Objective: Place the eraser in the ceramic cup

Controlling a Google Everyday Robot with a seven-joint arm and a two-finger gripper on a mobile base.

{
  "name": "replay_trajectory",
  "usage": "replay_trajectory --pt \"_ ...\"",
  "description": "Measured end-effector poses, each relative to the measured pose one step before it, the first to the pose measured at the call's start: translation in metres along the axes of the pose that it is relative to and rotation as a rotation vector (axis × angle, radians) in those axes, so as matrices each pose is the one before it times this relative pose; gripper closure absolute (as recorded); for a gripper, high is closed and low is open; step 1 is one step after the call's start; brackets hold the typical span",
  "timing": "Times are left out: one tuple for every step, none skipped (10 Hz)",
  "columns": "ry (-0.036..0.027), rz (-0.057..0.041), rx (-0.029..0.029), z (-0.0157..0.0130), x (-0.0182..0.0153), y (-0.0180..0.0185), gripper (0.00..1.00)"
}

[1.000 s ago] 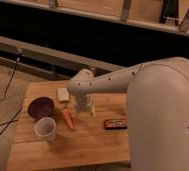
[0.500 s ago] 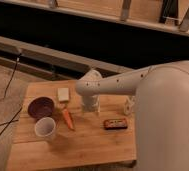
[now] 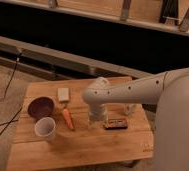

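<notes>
1. Hanging from the white arm [image 3: 133, 90] that reaches in from the right, the gripper [image 3: 97, 119] points down over the middle of the wooden table [image 3: 88, 146]. Its tip is a little way above the tabletop.
2. Whether the gripper is open or closed cannot be told from this view. Nothing can be seen held in it.
3. The eraser [image 3: 116, 122] is a small, flat, dark bar with reddish marks on top. It lies flat on the table just to the right of the gripper in the camera view, and contact between the two cannot be judged.
4. The orange carrot [image 3: 68, 119] lies on the other side of the gripper, slightly apart from it, so the gripper stands between carrot and eraser.
5. The ceramic cup [image 3: 45, 128] is plain, pale and upright. It stands near the front left corner of the table, beyond the carrot and well apart from the eraser.
6. The dark purple-brown bowl [image 3: 40, 107] sits just behind the cup, and a pale beige block [image 3: 63, 94] lies behind the carrot, toward the far edge.
7. Dark cables [image 3: 8, 85] trail across the floor to the left of the table.
</notes>
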Motion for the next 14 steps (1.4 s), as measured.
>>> replay_trajectory --pt "0.01482 -0.00307 -0.00062 0.00686 0.00532 -0.00314 0.35" --pt "0.00385 0.00173 -0.00693 0.00678 0.00067 -0.00214 0.35" --pt "0.00033 0.00314 -0.00522 0.00634 -0.00109 -0.00283 0.35" --pt "0.0009 0.00175 -0.0043 0.00458 -0.00157 -0.00139 0.35" --pt "-0.00137 -0.00006 -0.00745 0.00539 -0.0034 -0.00029 0.35" --pt "-0.00443 0.00218 -0.01199 0.00507 -0.00476 0.00008 0.35" --pt "-0.00344 0.00436 -0.00973 0.00505 -0.00415 -0.00193 0.35" --pt "-0.00254 0.00374 -0.01208 0.00543 -0.00382 -0.00148 0.35" --pt "0.00143 0.00286 -0.0104 0.00543 -0.00227 -0.00266 0.35" --pt "0.00257 0.00208 -0.00531 0.00307 -0.00048 -0.00227 0.35" --pt "0.00356 0.00235 -0.00545 0.00359 -0.00054 -0.00276 0.35" --pt "0.00363 0.00062 -0.00157 0.00295 -0.00068 -0.00253 0.35" --pt "0.00049 -0.00029 -0.0008 0.0024 -0.002 -0.002 0.35" --pt "-0.00783 -0.00341 0.00425 -0.00044 -0.0055 -0.00198 0.35"
